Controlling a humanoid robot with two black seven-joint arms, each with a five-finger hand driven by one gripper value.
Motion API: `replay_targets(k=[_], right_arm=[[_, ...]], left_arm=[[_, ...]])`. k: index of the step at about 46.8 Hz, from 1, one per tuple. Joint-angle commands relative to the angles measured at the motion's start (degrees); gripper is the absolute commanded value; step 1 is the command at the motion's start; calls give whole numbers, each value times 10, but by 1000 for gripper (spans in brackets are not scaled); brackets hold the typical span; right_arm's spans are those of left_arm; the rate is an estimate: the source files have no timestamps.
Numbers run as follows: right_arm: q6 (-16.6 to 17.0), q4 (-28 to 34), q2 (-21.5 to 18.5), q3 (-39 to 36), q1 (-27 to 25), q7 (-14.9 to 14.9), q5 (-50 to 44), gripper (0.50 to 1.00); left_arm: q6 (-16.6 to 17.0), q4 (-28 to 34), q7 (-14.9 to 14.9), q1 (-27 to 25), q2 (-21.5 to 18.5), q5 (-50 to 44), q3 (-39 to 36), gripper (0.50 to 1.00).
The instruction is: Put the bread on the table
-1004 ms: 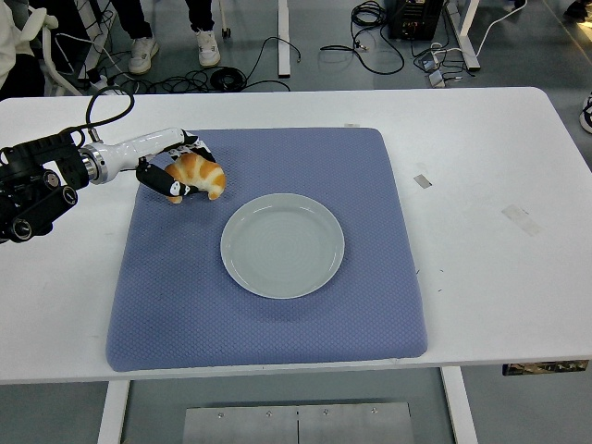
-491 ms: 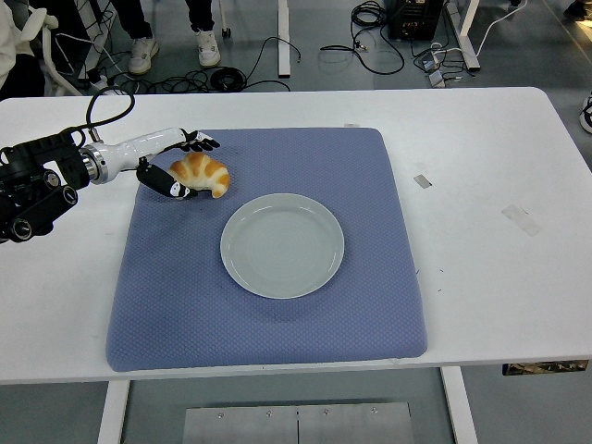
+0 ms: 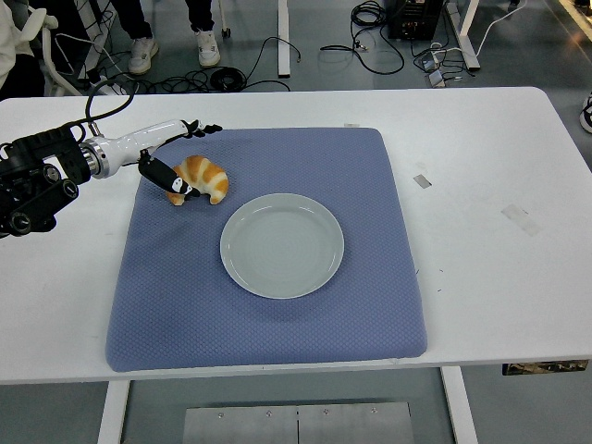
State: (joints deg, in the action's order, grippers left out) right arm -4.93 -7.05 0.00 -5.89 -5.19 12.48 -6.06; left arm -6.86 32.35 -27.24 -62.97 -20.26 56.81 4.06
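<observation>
Lying on the blue mat (image 3: 268,314) near its far-left corner, your bread (image 3: 202,177) sits just beside the empty plate (image 3: 282,245). Your left hand (image 3: 171,153) hovers at it with fingers (image 3: 202,128) spread apart, thumb touching the bread's left end.

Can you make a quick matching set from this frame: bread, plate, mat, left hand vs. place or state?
Things:
1. bread
2. plate
3. mat
4. left hand

Descriptions:
A. blue, spread over the white table
B. empty, near the mat's middle
C. fingers spread, at the mat's far left corner
D. lying on the mat, left of and beyond the plate

Pairs: 1-D, 2-B, 3-A, 4-C
</observation>
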Motion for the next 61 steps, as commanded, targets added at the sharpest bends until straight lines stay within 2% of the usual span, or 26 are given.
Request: replay_targets(k=[1,23,35,49,52,58,61], right_arm=[[0,0,0,0,0,0,0,1000],[0,0,0,0,0,0,0,1000],[0,-1,0,0,0,0,0,1000],[0,0,0,0,0,0,0,1000],[0,0,0,0,0,0,0,1000],[0,0,0,0,0,0,0,1000],[0,-1,0,0,0,0,0,1000]], left_arm=[[1,0,0,-1,-2,-32,3,981],[8,-7,5,-15,2,-229,5,981],[44,-8,5,-12,22,-293,9,981],[30,-8,11,-5,30,-426,38,981],[28,-7,22,-4,36,-448,43,981],[29,-10,105,11,41,-521,92,981],[28,-17,123,19,44,-528,124,983]])
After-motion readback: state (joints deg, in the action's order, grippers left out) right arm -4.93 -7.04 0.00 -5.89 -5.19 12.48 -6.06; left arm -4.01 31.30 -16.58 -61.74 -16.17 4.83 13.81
